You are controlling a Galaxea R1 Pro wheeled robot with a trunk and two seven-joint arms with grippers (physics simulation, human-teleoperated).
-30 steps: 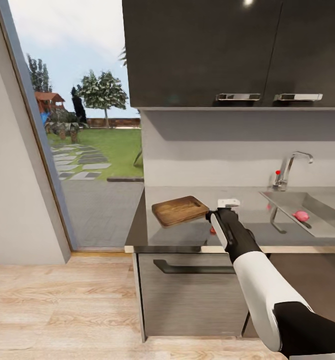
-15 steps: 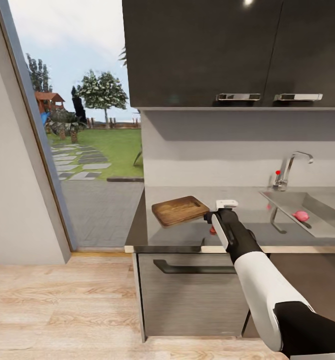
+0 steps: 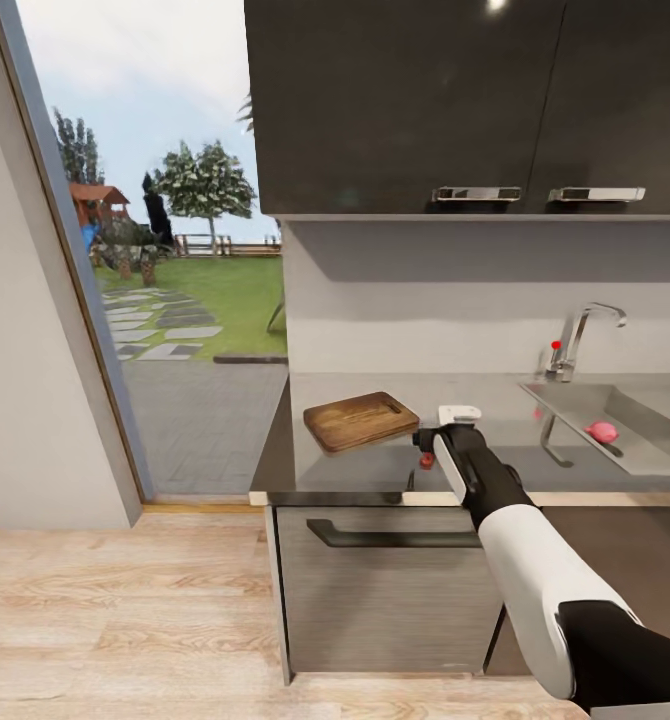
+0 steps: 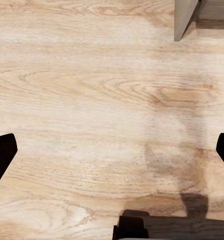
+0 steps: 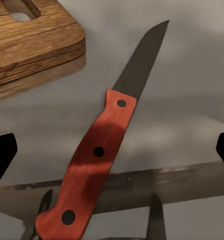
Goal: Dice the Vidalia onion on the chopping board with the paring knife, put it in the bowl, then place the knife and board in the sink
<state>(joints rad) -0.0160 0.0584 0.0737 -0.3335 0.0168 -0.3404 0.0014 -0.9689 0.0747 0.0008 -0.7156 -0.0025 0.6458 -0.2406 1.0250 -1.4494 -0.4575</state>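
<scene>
Since a second ago, the right arm has slid a little toward the sink side and nearer the front edge of the desk, so the right gripper now hangs directly above the paring knife. From the wrist camera the red handle lies between the two spread fingertips, with the dark blade pointing away past the corner of the chopping board. The jaws are wide apart and grip nothing. From the head view only a red speck of the handle peeks out beside the wrist. The board sits flat near the desk's window end, just beside the knife. The Vidalia onion is lying in the sink, well apart from the arm. The left gripper hangs over the wooden floor, its jaws apart and empty.

My guess is the knife is being fetched while the onion waits in the basin. Next the wrist needs to drop straight down and close across the handle, keeping clear of the board's edge.
</scene>
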